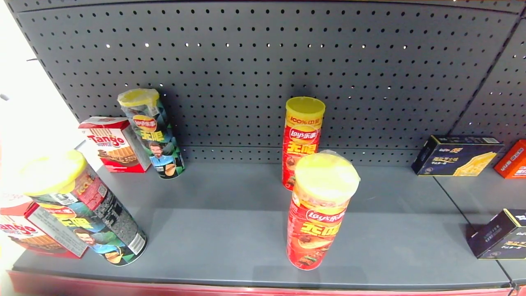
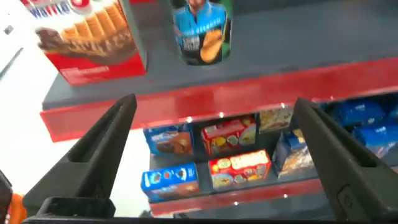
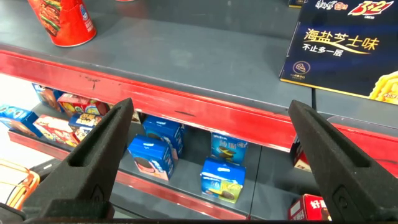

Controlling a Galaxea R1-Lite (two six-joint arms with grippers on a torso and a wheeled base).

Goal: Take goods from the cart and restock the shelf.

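Two red chip cans stand mid-shelf, one near the front [image 1: 317, 211] and one behind it by the pegboard [image 1: 302, 140]. Two dark chip cans with yellow lids lean at the left, one near the front edge [image 1: 84, 209] and one farther back [image 1: 153, 133]. My left gripper [image 2: 214, 146] is open below the shelf's red front edge [image 2: 205, 106], facing the front dark can [image 2: 202, 31] and a red wafer box [image 2: 87, 37]. My right gripper [image 3: 214, 152] is open too, level with the shelf lip [image 3: 205, 102], with the front red can [image 3: 65, 22] off to one side.
Red wafer boxes sit at the left [image 1: 114, 144] [image 1: 31, 236]. Dark boxes lie at the right [image 1: 458, 156] [image 1: 499, 235] [image 3: 342, 46], beside an orange box [image 1: 511, 159]. The lower shelf holds blue and red boxes [image 2: 239, 168] [image 3: 152, 155]. The grey shelf board [image 1: 230, 222] is bare on either side of the red cans.
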